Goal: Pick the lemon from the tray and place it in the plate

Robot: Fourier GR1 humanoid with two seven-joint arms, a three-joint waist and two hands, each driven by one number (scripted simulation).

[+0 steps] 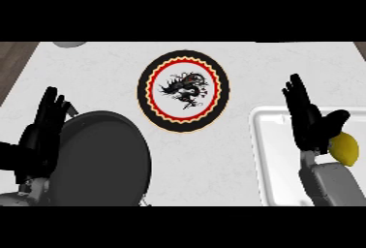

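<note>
Fingers [298, 101] straight on right hand [311, 131], lemon [346, 149] beside thumb

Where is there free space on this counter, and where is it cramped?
Bare counter lies between the dark disc, the plate and the tray, and above the tray. Crowded: inside the tray, where the right hand stands by the lemon, and lower left, where the left hand flanks the disc.
</note>
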